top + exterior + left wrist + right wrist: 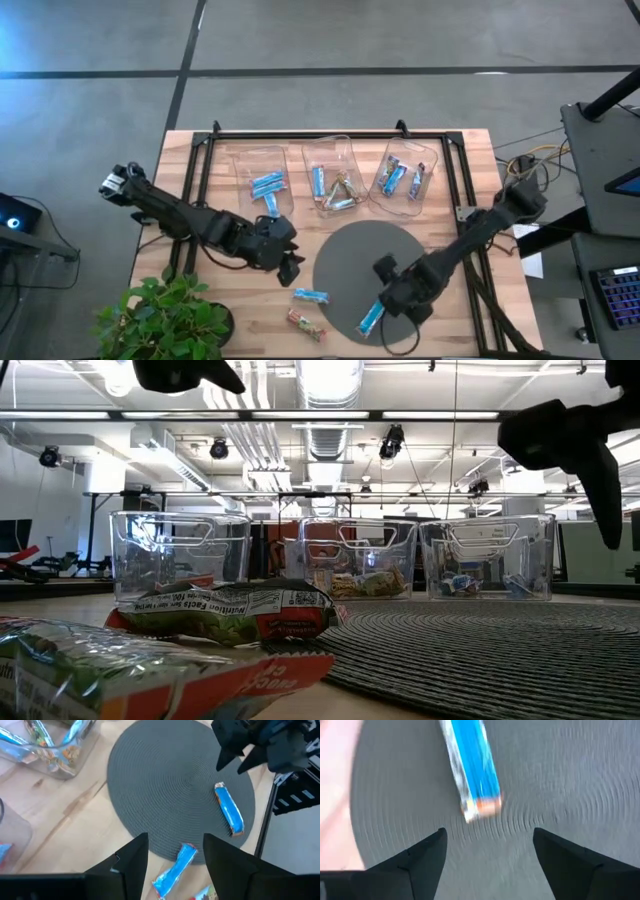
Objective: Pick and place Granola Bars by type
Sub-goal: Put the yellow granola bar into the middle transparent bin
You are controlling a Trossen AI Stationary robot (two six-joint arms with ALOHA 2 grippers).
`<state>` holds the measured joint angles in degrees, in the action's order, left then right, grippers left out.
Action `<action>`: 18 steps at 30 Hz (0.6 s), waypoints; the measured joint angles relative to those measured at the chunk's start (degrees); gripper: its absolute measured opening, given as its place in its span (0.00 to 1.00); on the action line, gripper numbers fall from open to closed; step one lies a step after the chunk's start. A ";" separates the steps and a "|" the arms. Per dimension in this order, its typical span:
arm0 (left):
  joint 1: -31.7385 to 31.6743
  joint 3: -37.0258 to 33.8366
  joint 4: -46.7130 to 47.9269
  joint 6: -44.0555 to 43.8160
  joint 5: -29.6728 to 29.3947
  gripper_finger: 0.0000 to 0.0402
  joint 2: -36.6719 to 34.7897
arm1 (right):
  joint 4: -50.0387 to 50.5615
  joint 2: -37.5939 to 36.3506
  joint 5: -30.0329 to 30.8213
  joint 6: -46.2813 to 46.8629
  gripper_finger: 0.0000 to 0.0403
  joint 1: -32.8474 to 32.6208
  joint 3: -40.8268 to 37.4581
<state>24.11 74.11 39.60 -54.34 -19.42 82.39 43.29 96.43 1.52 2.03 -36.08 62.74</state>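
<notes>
Now lining up on a blue bar

I hold the right gripper [487, 851], jaws wide, over a blue granola bar [371, 318] at the round grey mat's [345, 255] near edge. Light, crinkly, probably slippery: I'd pinch mid-length. Left gripper [172, 851] hovers beside the mat, jaws part open.

Mat [350, 255] centre is wide open; three bins [335, 175] wall off the counter's far edge, plant [165, 315] crowds the near-left corner.

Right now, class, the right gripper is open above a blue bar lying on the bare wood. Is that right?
Not quite. The right gripper is open above a blue bar, but the bar lies on the grey mat, not on bare wood, as the right wrist view shows.
</notes>
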 joint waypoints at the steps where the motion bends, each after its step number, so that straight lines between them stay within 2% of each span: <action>1: 0.49 -0.09 0.04 -0.21 0.02 0.43 0.00 | -1.01 1.14 0.00 0.79 0.72 -0.25 0.84; 10: 4.49 -0.34 -0.09 2.27 -0.46 0.43 0.02 | -3.09 11.02 0.15 3.88 0.80 -1.65 9.25; 18: 6.19 -0.34 0.97 2.15 -0.66 0.43 -0.05 | -1.44 19.35 -0.25 4.97 0.81 -1.79 14.81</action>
<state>30.30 73.78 40.56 -52.19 -20.08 82.34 41.86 115.78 1.27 7.00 -37.88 77.55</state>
